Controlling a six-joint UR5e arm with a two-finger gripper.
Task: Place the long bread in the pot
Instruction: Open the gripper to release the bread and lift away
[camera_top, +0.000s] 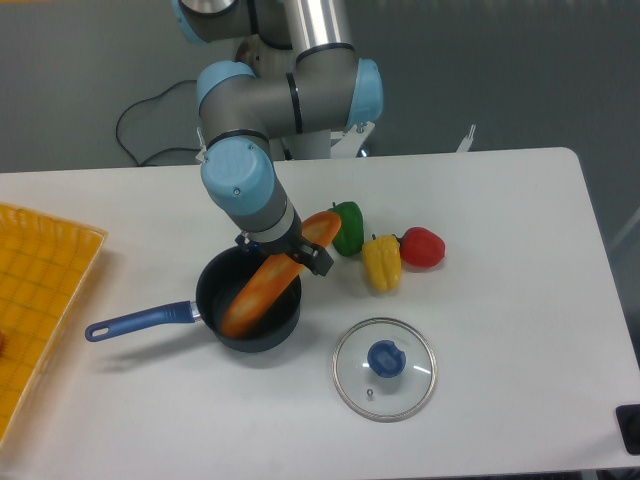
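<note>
The long bread (262, 285) is a glossy orange loaf lying tilted across the pot (247, 300), its lower end inside the bowl and its upper end (322, 228) sticking out over the far right rim. The pot is dark with a blue handle (140, 322) pointing left. My gripper (290, 252) sits over the loaf's upper middle, with the black fingers (318, 260) on either side of it. The arm's wrist hides whether the fingers still press the bread.
A green pepper (348, 228), a yellow pepper (382, 262) and a red pepper (421, 247) lie right of the pot. A glass lid with a blue knob (385, 367) lies at the front right. A yellow tray (35, 290) sits at the left edge.
</note>
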